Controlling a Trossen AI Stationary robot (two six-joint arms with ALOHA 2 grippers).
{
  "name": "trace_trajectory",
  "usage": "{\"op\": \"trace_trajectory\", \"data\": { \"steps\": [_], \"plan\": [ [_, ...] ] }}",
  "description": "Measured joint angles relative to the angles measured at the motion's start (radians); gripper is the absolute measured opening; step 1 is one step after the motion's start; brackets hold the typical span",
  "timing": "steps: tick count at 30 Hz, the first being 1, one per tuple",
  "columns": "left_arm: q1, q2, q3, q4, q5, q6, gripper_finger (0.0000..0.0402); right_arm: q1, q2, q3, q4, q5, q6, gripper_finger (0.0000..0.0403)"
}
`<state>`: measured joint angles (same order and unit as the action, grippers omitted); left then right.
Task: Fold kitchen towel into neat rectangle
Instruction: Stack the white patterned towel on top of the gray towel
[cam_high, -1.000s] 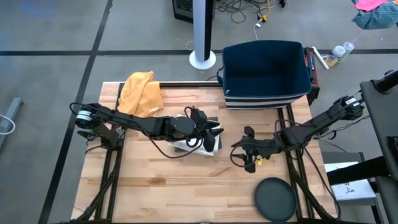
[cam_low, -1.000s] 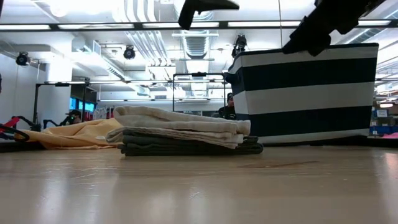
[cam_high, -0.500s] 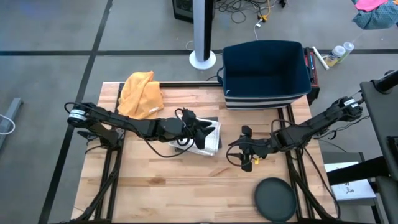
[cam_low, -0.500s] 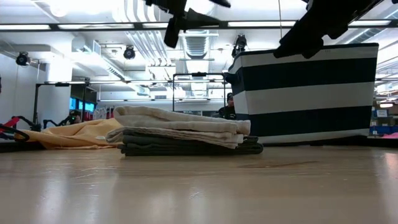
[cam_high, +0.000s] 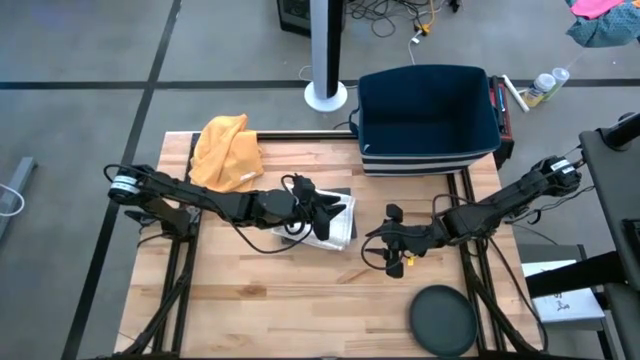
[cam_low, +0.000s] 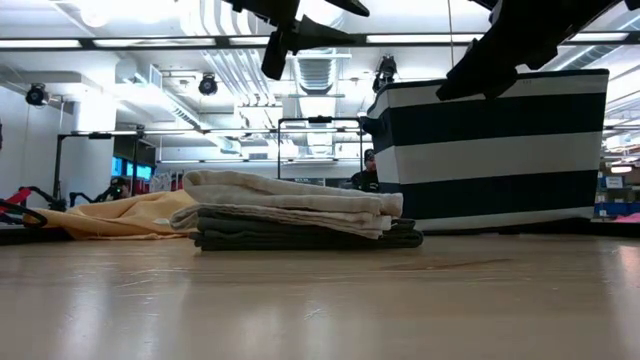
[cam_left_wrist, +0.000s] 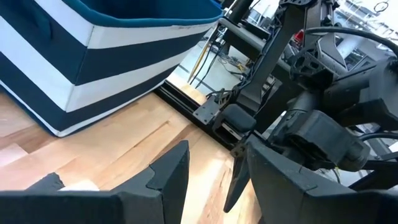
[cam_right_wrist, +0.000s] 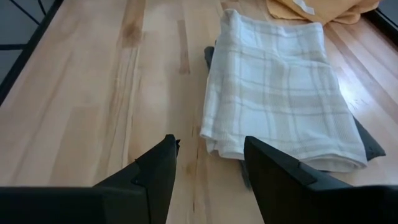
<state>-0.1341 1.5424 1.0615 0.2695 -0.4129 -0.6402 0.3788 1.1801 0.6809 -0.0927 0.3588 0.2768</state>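
Towel (cam_right_wrist: 281, 106) lay folded, a pale checked rectangle, on top of a darker folded cloth (cam_low: 300, 240) near the middle of the table (cam_high: 260, 290). No hand was on it.

Left gripper (cam_high: 335, 205) hung well above the stack, fingers apart and empty. Right gripper (cam_high: 385, 240) was beside the stack toward the right arm's side, clear of the cloth, fingers also apart with nothing in them.

Judgement: the fold looked done and the step in hand was letting go and clearing off. To do that well, both arms ought to lift straight up before swinging away, so that no fingertip drags a layer and spoils the edges. If any tidying were wanted, a light press on the near edge would do more than a regrip.

Views compared. The right wrist view gave the towel's top face, its check pattern and the dark cloth peeking out at two sides. The low view alone showed the layers edge-on, with both arms well above them. The left wrist view missed the towel's face but caught the striped basket (cam_left_wrist: 93, 56). Only the high view placed the orange cloth (cam_high: 228, 150) near the far left corner and a black disc (cam_high: 443, 318) near the front edge.
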Motion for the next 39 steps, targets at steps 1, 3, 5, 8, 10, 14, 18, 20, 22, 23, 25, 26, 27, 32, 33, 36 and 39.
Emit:
{"op": "trace_trajectory", "data": {
  "steps": [1, 3, 5, 8, 10, 14, 18, 20, 22, 23, 25, 26, 27, 32, 33, 36, 39],
  "plan": [
    [0.0, -0.001, 0.0, 0.0, 0.0, 0.002, 0.0155, 0.0, 0.001, 0.003, -0.002, 0.0, 0.0, 0.0181],
    [0.0, -0.001, 0.0, 0.0, 0.0, 0.018, 0.0155, 0.0, 0.013, 0.016, -0.004, -0.008, 0.0, 0.0181],
    [0.0, -0.003, 0.0, -0.001, 0.0, 0.034, 0.0155, 0.0, 0.025, 0.028, -0.008, -0.034, -0.005, 0.0181],
    [0.0, -0.007, -0.004, -0.001, 0.0, 0.044, 0.0155, 0.0, 0.054, 0.05, -0.006, -0.045, -0.007, 0.0181],
    [0.0, -0.011, -0.013, 0.0, 0.001, 0.042, 0.0155, 0.0, 0.074, 0.061, -0.006, -0.045, -0.008, 0.0181],
    [0.0, -0.035, -0.063, 0.016, 0.004, 0.005, 0.0155, 0.0, 0.116, 0.076, -0.007, -0.044, -0.013, 0.0181],
    [-0.003, -0.047, -0.132, 0.067, 0.003, -0.045, 0.0154, 0.0, 0.152, 0.083, -0.006, -0.044, -0.015, 0.0181],
    [-0.004, -0.049, -0.166, 0.091, 0.003, -0.069, 0.0154, 0.0, 0.167, 0.083, -0.004, -0.044, -0.015, 0.0181],
    [-0.005, -0.05, -0.192, 0.114, 0.003, -0.095, 0.0154, 0.0, 0.181, 0.083, -0.007, -0.044, -0.015, 0.0181],
    [-0.005, -0.051, -0.205, 0.134, 0.003, -0.105, 0.0154, 0.0, 0.186, 0.083, -0.006, -0.044, -0.015, 0.0181],
    [-0.005, -0.05, -0.227, 0.159, 0.003, -0.121, 0.0154, 0.0, 0.193, 0.083, -0.007, -0.045, -0.015, 0.0181],
    [-0.005, -0.05, -0.232, 0.166, 0.003, -0.128, 0.0154, 0.0, 0.194, 0.083, -0.008, -0.044, -0.015, 0.0181],
    [-0.005, -0.05, -0.235, 0.167, 0.003, -0.134, 0.0154, 0.0, 0.195, 0.083, -0.006, -0.045, -0.015, 0.0181],
    [-0.005, -0.051, -0.24, 0.166, 0.002, -0.147, 0.0154, 0.0, 0.196, 0.083, -0.006, -0.044, -0.015, 0.0181],
    [-0.005, -0.051, -0.24, 0.165, 0.002, -0.147, 0.0154, 0.0, 0.196, 0.083, -0.006, -0.045, -0.015, 0.0181],
    [-0.005, -0.051, -0.24, 0.165, 0.0, -0.147, 0.0154, 0.0, 0.196, 0.083, -0.006, -0.044, -0.015, 0.0181],
    [-0.005, -0.051, -0.24, 0.165, 0.0, -0.147, 0.0154, 0.0, 0.196, 0.083, -0.006, -0.044, -0.016, 0.0181]
  ]
}}
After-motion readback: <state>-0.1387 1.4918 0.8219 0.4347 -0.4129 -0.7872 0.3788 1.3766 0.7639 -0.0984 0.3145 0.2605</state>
